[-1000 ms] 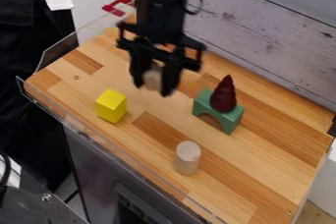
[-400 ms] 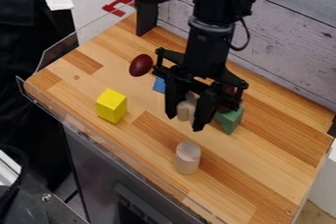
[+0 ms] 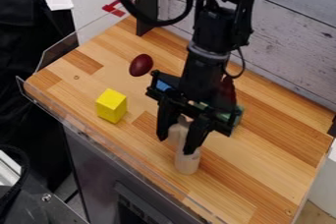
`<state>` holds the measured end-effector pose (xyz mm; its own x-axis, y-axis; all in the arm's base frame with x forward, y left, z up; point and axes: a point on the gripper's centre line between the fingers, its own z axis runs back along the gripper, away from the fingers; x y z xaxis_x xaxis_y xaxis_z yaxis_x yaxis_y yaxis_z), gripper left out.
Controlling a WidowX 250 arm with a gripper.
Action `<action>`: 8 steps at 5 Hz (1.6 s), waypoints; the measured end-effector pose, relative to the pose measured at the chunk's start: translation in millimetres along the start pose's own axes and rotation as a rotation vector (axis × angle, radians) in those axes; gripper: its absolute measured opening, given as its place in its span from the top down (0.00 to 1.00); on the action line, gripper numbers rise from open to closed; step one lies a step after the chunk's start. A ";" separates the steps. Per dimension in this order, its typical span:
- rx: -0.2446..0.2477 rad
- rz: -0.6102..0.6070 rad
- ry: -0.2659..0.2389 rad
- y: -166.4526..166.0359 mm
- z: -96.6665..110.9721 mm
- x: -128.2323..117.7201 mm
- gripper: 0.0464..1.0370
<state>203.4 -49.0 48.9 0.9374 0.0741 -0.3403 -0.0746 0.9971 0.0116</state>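
1. The black robot arm comes from the top edge, right of the middle, and its lower part leans a little to the left as it goes down.
2. The black hand [image 3: 176, 144] points down above the light-brown wooden surface [image 3: 263, 169], near the middle of the view.
3. I count two pale, wood-coloured pieces: one small rounded piece [image 3: 177, 131] in the hand, and one upright cylinder [image 3: 187, 163] on the surface, just under the hand. Whether these two touch, I cannot tell.
4. There is one yellow block [image 3: 110, 106], well apart at the left, and one dark red egg-shaped piece [image 3: 141, 65] farther back.
5. There is one green arch block [image 3: 237, 115], with one dark red cone [image 3: 228, 90] on it, and one blue piece [image 3: 163, 85], all partly hidden behind the hand.
6. The hand is partly open, only as wide as the rounded piece, which it grips between its two fingers.
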 end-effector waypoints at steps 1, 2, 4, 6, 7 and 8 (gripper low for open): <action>-0.002 0.008 0.003 1.7 -2.6 0.9 0.58; -0.011 0.016 -0.002 1.9 -3.5 2.1 0.58; -0.028 -0.016 -0.030 -7.4 4.9 8.0 0.58; 0.004 -0.114 -0.085 -30.0 27.7 21.1 0.58; 0.017 -0.153 -0.036 -41.6 14.9 18.2 0.58; 0.033 -0.186 0.009 -49.8 2.2 16.0 0.58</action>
<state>222.8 -97.5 44.9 0.9309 -0.1119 -0.3478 0.1115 0.9935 -0.0214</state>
